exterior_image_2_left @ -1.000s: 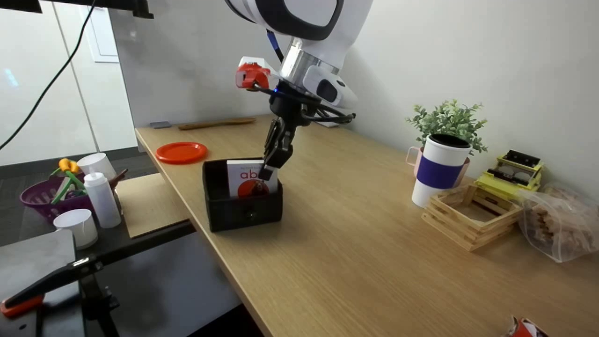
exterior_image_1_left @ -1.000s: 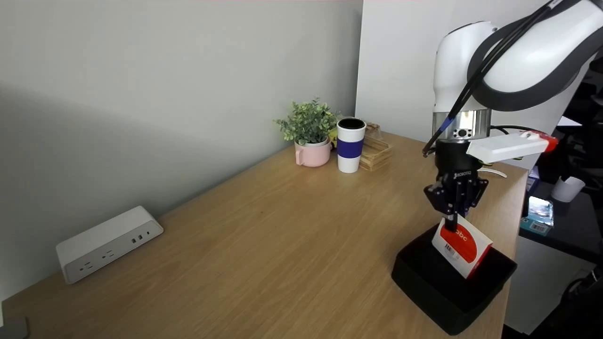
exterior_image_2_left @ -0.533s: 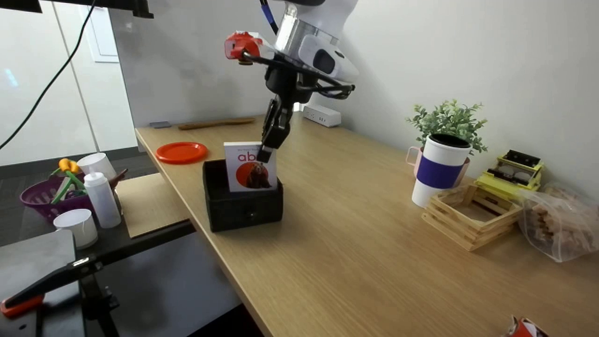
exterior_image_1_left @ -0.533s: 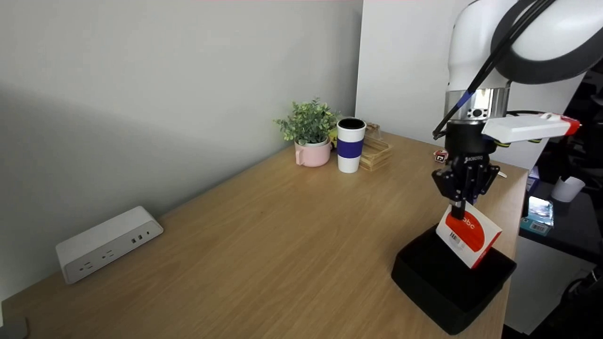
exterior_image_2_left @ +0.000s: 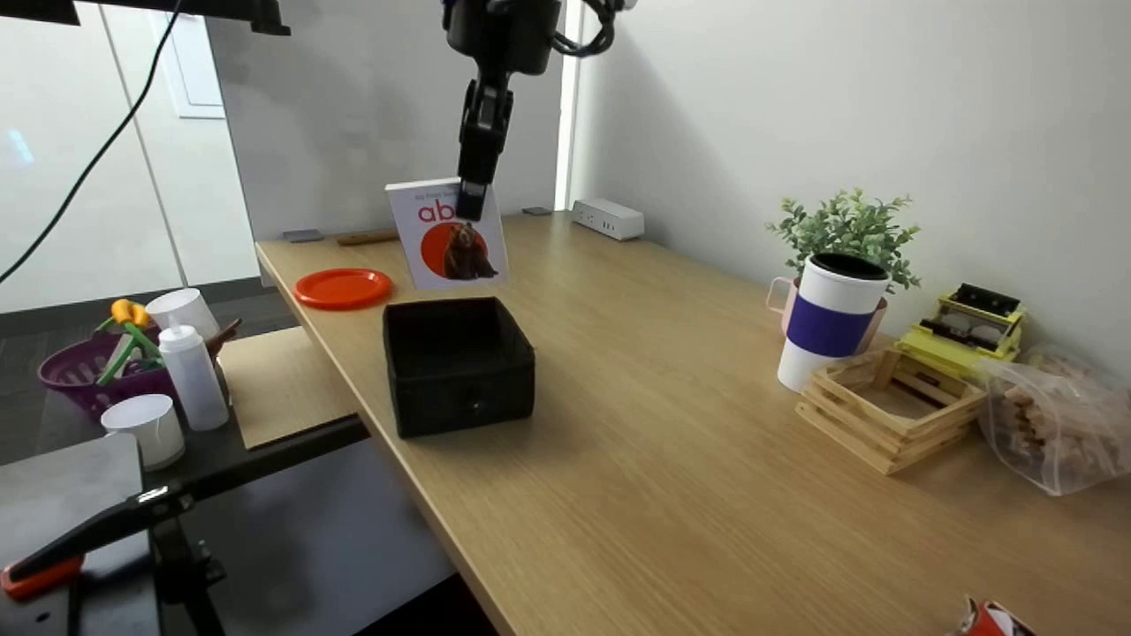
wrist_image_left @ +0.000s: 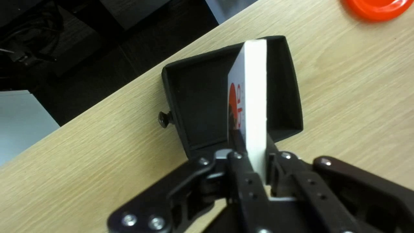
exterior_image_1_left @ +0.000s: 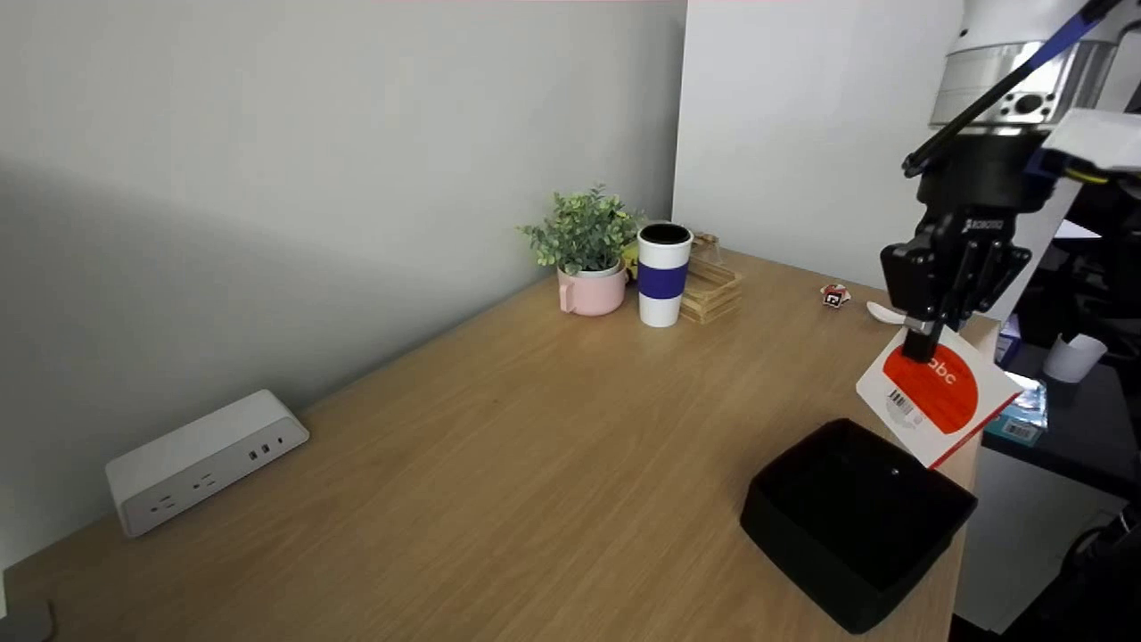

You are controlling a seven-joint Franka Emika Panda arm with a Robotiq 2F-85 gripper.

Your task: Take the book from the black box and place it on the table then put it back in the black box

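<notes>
OK, we're pinching the book point(exterior_image_1_left: 938, 397) in the claw point(wrist_image_left: 254, 142), clear of the black box point(exterior_image_1_left: 807, 557), lower right in an exterior view.

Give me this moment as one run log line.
gripper: closed on book | book: held clear of black box, tilted | black box: on table

The book point(exterior_image_2_left: 446, 238) in the gripper point(wrist_image_left: 254, 142) higher than 0.5 s ago, apparently clear of the black box point(exterior_image_2_left: 442, 402).

The black box point(exterior_image_2_left: 455, 402) looks matt — the table point(exterior_image_2_left: 671, 442) smooth, grained wood, the book point(exterior_image_2_left: 444, 237) smooth paper, the plate point(exterior_image_2_left: 342, 289) glossy plastic — the crate point(exterior_image_2_left: 853, 413) bare slatted wood.
</notes>
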